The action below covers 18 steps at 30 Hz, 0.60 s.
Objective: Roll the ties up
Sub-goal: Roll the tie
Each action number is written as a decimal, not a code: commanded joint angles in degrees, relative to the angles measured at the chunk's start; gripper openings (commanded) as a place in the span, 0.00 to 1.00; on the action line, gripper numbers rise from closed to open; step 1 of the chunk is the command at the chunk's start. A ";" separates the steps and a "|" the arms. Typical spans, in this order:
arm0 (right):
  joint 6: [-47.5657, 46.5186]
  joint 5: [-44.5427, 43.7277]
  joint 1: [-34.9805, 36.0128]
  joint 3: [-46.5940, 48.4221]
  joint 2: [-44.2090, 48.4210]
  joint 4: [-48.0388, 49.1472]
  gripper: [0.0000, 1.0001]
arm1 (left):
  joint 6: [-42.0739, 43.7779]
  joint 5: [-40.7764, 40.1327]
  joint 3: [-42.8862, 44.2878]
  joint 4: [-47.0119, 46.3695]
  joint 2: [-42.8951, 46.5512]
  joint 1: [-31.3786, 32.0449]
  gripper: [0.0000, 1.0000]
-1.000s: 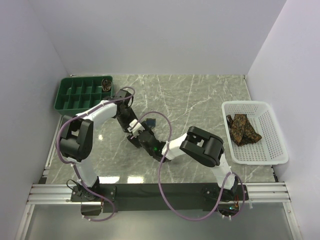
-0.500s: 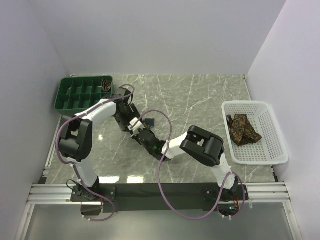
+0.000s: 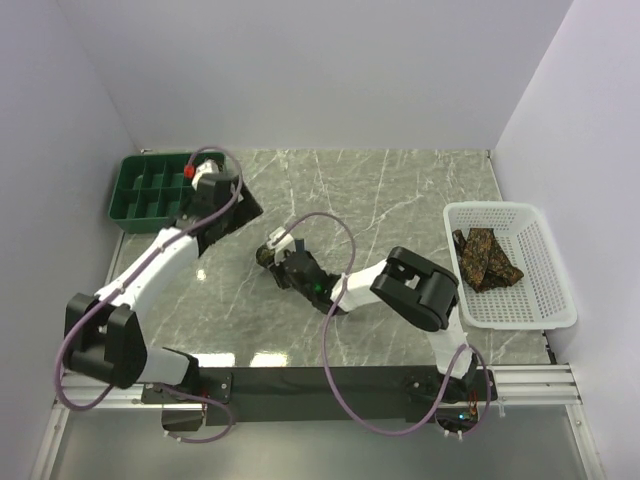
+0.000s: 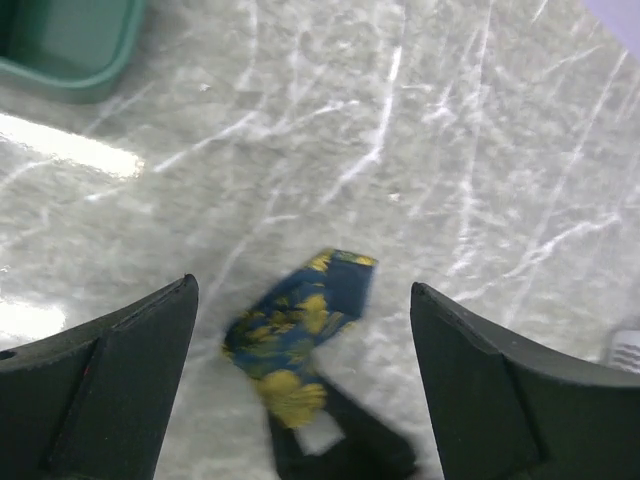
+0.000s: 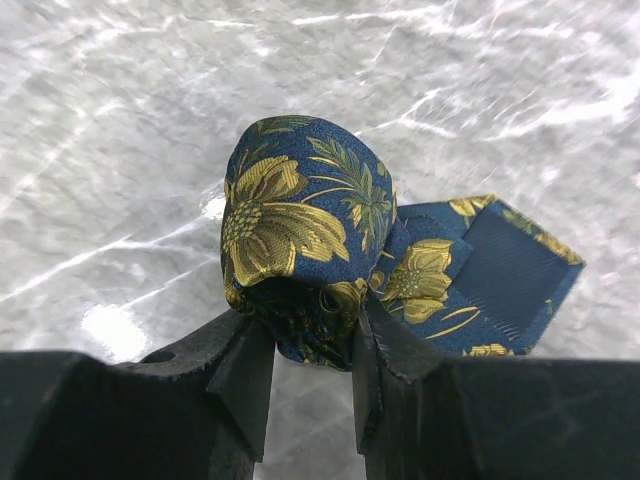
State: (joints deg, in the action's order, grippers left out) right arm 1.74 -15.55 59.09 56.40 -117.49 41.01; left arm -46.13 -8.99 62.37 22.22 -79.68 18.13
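Note:
The dark navy tie with yellow flowers (image 5: 300,240) is wound into a roll, with its loose pointed tail (image 5: 500,270) lying on the marble beside it. My right gripper (image 5: 312,345) is shut on the roll's lower edge. In the top view the right gripper (image 3: 280,264) holds the tie (image 3: 264,253) at table centre-left. My left gripper (image 3: 238,205) is open and empty, up and left of the roll near the green tray. In the left wrist view the left gripper (image 4: 303,288) frames the tie (image 4: 300,325) from a distance. Brown gold-patterned ties (image 3: 485,258) lie in the basket.
The green compartment tray (image 3: 150,190) stands at the back left, partly covered by my left wrist. The white mesh basket (image 3: 545,300) stands at the right edge. The tray's corner (image 4: 70,50) shows in the left wrist view. The right arm's cable loops over the table's middle.
My left gripper has let go of the tie and pulled back up and left toward the green tray. My right gripper has closed on the rolled tie, shifted slightly back and left.

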 commanded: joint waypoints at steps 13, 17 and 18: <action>42.80 37.77 -18.30 -8.32 -0.89 -1.30 0.09 | 19.73 4.51 -21.67 -25.73 8.31 6.56 0.97; 52.81 44.71 -21.03 -8.50 -3.79 0.29 0.09 | 26.60 1.79 -22.99 -26.44 8.49 12.97 0.99; 54.32 45.86 -22.08 -8.59 -4.15 0.56 0.09 | 28.79 1.53 -23.25 -26.35 8.23 13.68 0.99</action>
State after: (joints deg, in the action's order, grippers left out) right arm 46.33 23.46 38.50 50.24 -117.78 48.34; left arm -26.24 -6.42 40.34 -0.60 -72.49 29.10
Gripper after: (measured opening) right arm 0.369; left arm 0.989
